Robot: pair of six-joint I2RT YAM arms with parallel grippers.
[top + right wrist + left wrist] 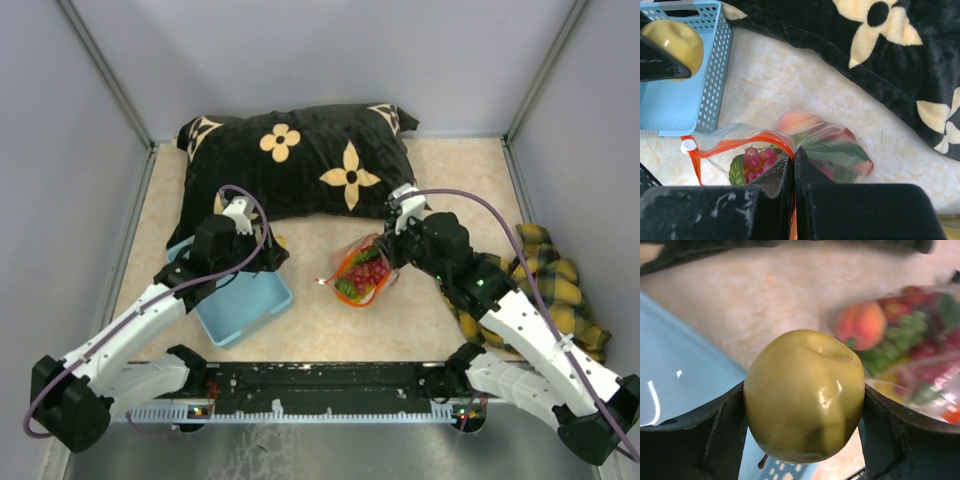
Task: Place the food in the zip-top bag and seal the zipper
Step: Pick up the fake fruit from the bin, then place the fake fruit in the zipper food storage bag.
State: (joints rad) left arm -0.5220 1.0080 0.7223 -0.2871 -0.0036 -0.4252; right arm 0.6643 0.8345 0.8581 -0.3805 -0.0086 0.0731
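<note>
Holding the zip-top bag (840, 150) by its mouth, the right gripper (792, 167) is closed tight on the edge where the red zipper (740, 144) runs. We judge that it pinches there to lift one lip, so that the mouth stands open toward the other arm. To the left of the bag, near it but not touching, the left gripper (804, 412) carries a yellow fruit (800, 380), with its two fingers wide apart and pressed on the fruit's sides. We think the fruit is held at its widest part so that it cannot slip on the way to the mouth. Inside the bag we see a peach (797, 121) and red, green and purple pieces lying together. The light blue basket (715, 75) stands just to the left of the bag, partly under the held fruit, and the black pillow (300, 150) lies behind the bag. The right fingers cover only one end of the mouth, and from above it is plainly open. In the left wrist view the bag is blurred but the underside of the fruit is in view. The left arm hides part of the basket, so we cannot tell whether more food waits in it.
</note>
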